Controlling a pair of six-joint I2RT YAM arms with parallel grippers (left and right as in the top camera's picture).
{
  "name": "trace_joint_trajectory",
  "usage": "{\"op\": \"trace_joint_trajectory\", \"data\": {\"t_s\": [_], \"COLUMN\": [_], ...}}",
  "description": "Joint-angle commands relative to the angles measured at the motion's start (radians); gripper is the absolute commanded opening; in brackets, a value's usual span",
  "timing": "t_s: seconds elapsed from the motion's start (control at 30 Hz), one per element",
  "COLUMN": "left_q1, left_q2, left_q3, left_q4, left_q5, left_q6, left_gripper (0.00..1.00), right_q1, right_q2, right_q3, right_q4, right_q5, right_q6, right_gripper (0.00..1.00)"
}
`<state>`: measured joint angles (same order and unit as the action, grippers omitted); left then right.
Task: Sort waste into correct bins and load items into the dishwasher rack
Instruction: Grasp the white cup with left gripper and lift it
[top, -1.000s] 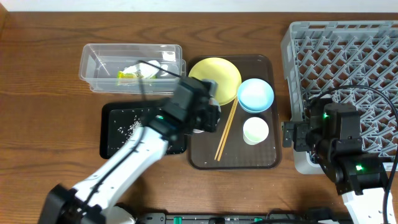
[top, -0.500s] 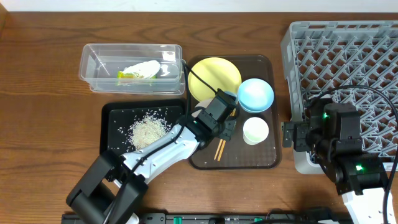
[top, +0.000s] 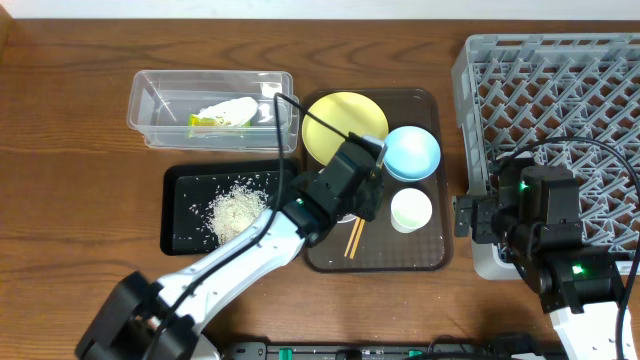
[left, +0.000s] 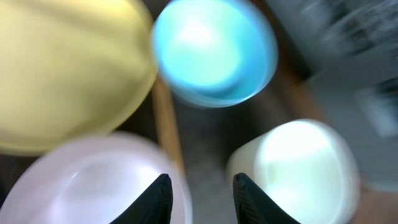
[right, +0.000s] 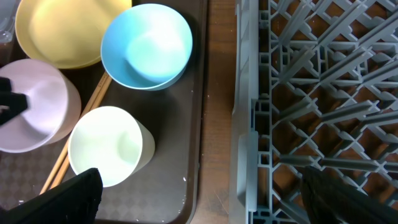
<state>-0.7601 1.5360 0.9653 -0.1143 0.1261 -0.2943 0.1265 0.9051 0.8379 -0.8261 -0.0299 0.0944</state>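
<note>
My left gripper (left: 202, 194) hangs over the brown serving tray (top: 400, 258), jaws parted. One finger (left: 158, 199) is above the white bowl (left: 87, 180) and the other outside its rim, gripping nothing. The bowl (right: 31, 106) stands upright beside the yellow plate (top: 335, 120), light blue bowl (top: 412, 152), white cup (top: 411, 210) and chopsticks (top: 354, 240). Rice (top: 238, 212) lies in the black tray (top: 180, 238). The wrapper (top: 205, 122) and tissue (top: 230, 108) lie in the clear tub (top: 150, 110). My right gripper (right: 211, 199) is wide open between the tray and the grey rack (top: 560, 90).
The left arm (top: 250, 250) slants across the black tray's right end and the serving tray's left side. The right arm's body (top: 560, 240) sits over the rack's near left corner. A narrow strip of bare wood (right: 221, 93) separates tray and rack.
The left gripper moved a little further over the serving tray, leaving rice heaped in the black tray. Its jaws have parted and the white bowl rests on the serving tray. The right arm stayed still.
</note>
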Motion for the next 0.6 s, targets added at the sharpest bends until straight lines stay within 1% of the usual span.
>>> {"op": "trace_joint_trajectory", "data": {"t_s": [0.0, 0.07, 0.17, 0.3, 0.37, 0.43, 0.47, 0.53, 0.57], "left_q1": [0.001, -0.004, -0.014, -0.037, -0.046, -0.057, -0.06, -0.064, -0.064], "left_q2": [-0.017, -0.007, 0.019, 0.088, 0.125, 0.159, 0.174, 0.2, 0.208], "left_q3": [0.012, 0.012, 0.012, 0.012, 0.012, 0.012, 0.012, 0.012, 0.012], "left_q4": [0.025, 0.031, 0.031, 0.032, 0.042, 0.058, 0.065, 0.075, 0.075], "left_q5": [0.119, 0.135, 0.136, 0.136, 0.136, 0.136, 0.136, 0.136, 0.136], "left_q6": [0.002, -0.006, -0.027, -0.039, -0.071, -0.077, -0.077, -0.077, -0.077], "left_gripper": [0.37, 0.39, 0.4, 0.41, 0.41, 0.4, 0.4, 0.31, 0.29], "right_q1": [-0.002, -0.002, -0.002, -0.002, -0.002, -0.002, -0.002, -0.002, -0.002], "right_q2": [-0.003, -0.003, -0.003, -0.003, -0.003, -0.003, -0.003, -0.003, -0.003], "right_q3": [0.018, 0.018, 0.018, 0.018, 0.018, 0.018, 0.018, 0.018, 0.018], "right_q4": [-0.001, -0.001, -0.002, -0.002, -0.001, -0.002, -0.002, -0.002, -0.002], "right_q5": [-0.004, -0.004, -0.004, -0.004, -0.004, -0.004, -0.004, -0.004, -0.004], "right_q6": [-0.013, -0.013, -0.013, -0.013, -0.013, -0.013, -0.013, -0.013, -0.013], "right_gripper": [0.99, 0.99, 0.99, 0.99, 0.99, 0.99, 0.99, 0.99, 0.99]}}
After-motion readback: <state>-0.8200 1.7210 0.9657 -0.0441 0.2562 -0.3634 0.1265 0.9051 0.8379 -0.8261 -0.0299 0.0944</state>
